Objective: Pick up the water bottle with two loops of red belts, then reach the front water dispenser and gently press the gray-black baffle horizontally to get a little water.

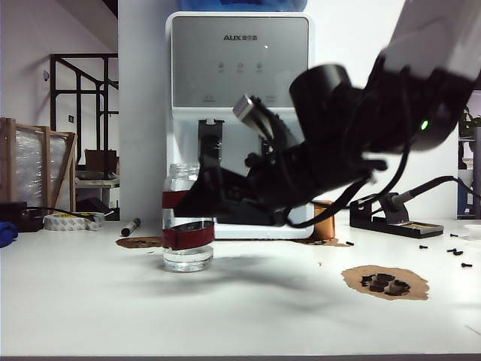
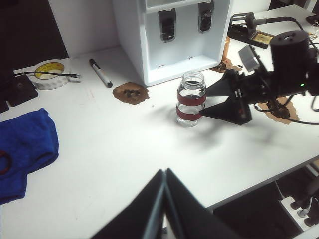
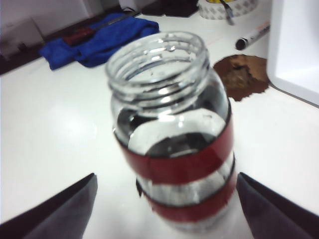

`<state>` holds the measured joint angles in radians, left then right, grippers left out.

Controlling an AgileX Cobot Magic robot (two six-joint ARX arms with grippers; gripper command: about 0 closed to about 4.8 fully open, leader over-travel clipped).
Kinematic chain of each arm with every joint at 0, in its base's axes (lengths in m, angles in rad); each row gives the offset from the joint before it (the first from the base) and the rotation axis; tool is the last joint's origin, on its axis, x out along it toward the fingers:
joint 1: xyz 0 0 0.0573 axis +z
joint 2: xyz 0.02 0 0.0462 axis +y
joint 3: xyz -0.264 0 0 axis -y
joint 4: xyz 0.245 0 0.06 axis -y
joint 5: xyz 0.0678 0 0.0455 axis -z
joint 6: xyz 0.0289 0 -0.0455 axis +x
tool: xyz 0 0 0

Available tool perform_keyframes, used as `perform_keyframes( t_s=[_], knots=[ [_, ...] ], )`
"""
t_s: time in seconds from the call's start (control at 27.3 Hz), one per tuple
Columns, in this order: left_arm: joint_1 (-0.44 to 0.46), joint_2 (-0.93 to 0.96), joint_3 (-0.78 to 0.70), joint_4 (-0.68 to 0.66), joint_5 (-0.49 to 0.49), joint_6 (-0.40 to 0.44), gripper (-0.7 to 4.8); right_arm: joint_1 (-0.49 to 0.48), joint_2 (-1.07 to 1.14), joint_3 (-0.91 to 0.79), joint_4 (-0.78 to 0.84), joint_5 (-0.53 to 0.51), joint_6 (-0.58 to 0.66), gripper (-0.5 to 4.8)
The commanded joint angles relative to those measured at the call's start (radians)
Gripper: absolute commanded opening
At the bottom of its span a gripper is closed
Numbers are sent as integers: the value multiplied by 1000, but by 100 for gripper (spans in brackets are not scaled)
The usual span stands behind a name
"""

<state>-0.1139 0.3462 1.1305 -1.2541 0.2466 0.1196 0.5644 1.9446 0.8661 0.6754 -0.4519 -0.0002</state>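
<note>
The water bottle (image 3: 172, 99), a clear glass jar with two red bands and an uncapped mouth, stands upright on the white table (image 1: 248, 316) in front of the water dispenser (image 1: 239, 75). My right gripper (image 3: 165, 174) is open, with one finger on each side of the bottle (image 2: 191, 99) at band height and a gap on both sides. In the exterior view this gripper (image 1: 197, 201) reaches in from the right, and its arm hides the gray-black baffle there. The baffle (image 2: 205, 17) shows in the left wrist view. My left gripper (image 2: 165, 172) is shut and empty, above the table's near edge.
A tape roll (image 1: 73, 220) and a marker (image 1: 130, 226) lie left of the dispenser. A blue cloth (image 2: 25, 144) lies further left. A copper cylinder (image 1: 323, 219), a soldering stand (image 1: 391, 218) and a brown patch with black parts (image 1: 385, 282) are on the right.
</note>
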Motion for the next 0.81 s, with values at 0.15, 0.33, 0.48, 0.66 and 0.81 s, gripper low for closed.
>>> perform_keyframes(
  t_s=[0.15,0.33,0.48,0.66,0.81],
  knots=[
    [0,-41,-74,96,-89,-53,-4,0,-183,-84,-186,81,-145,164],
    [-1,-104,-171,178,-142,-18,-4,0,-324,-87,-370,89,-188,70],
    [-1,-111,-180,211,-143,-16,-5,0,-458,-87,-520,87,-218,-2],
    [-1,-111,-222,265,-157,-22,-5,0,-678,-87,-751,87,-218,-2],
    [-1,-111,-298,329,-238,-3,-5,0,-807,-87,-875,87,-218,-2]
  ],
)
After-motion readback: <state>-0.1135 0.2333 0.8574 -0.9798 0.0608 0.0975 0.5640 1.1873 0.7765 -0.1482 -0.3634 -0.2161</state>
